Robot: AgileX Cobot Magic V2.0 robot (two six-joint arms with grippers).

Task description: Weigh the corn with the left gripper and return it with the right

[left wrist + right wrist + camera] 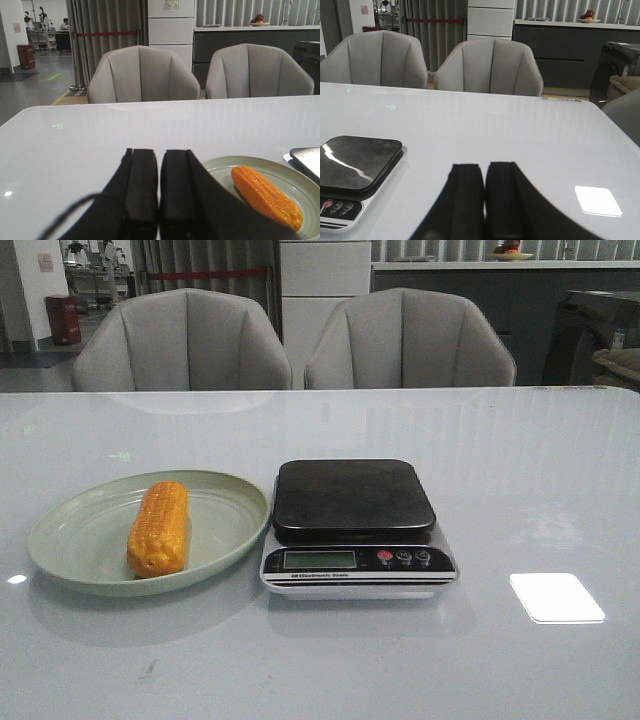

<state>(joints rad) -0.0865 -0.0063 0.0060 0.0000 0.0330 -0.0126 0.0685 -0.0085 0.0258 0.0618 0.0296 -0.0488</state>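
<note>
The orange-yellow corn (160, 528) lies lengthwise on a pale green plate (80, 540) at the table's left. It also shows in the left wrist view (265, 196) on the plate (300, 180). The scale (355, 525), with a black platform and a silver front with display, stands right beside the plate; it also shows in the right wrist view (355, 175). My left gripper (159, 152) is part open and empty, low over the table, short of the plate. My right gripper (484, 167) is part open and empty over bare table, apart from the scale. Neither gripper shows in the front view.
Two grey chairs (185, 340) (410, 340) stand behind the table's far edge. A bright light patch (556, 597) reflects on the glossy white tabletop right of the scale. A dark cabinet (595, 335) stands at the far right.
</note>
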